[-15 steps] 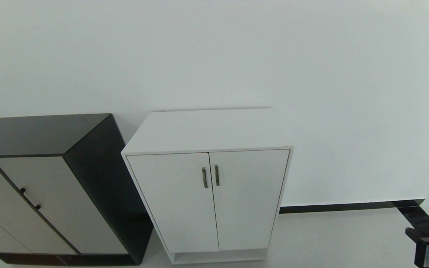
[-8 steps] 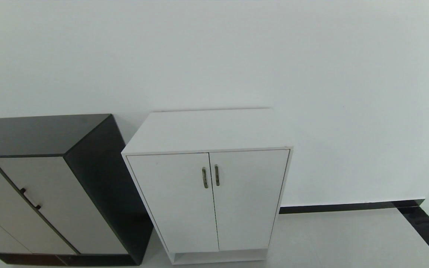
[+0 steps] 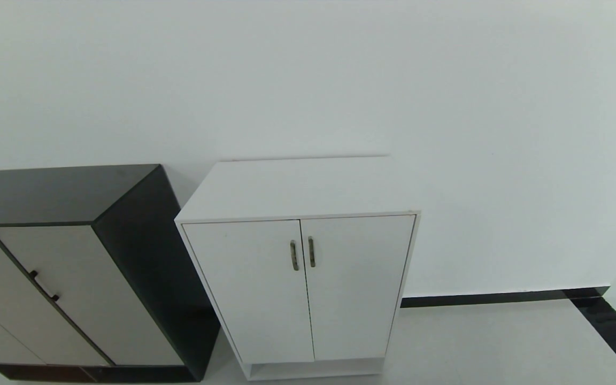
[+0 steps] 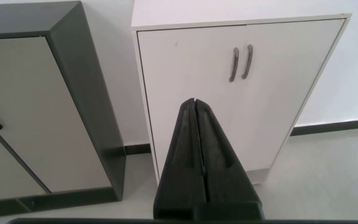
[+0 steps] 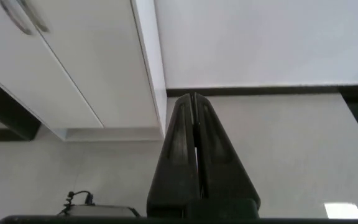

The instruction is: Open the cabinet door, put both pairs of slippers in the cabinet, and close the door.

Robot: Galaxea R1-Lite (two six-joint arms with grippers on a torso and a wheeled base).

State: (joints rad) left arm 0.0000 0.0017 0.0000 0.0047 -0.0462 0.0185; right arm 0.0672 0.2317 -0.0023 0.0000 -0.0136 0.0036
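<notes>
Since the cabinet (image 3: 297,187) stands against the wall (image 3: 447,107) with both doors (image 3: 359,283) shut, you're either at the start or finished; whether the slippers are inside can't be told. Your left tool (image 4: 194,107) and right tool (image 5: 195,102) are each pressed together, holding nothing.

Left end effector (image 4: 194,101), in front of the white cabinet (image 4: 185,68): matte black, two long wedge fingers tapering to a narrow tip, thin seam between them. Right end effector (image 5: 194,95), by that cabinet's bottom corner: same black taper, wider blocky base.
</notes>
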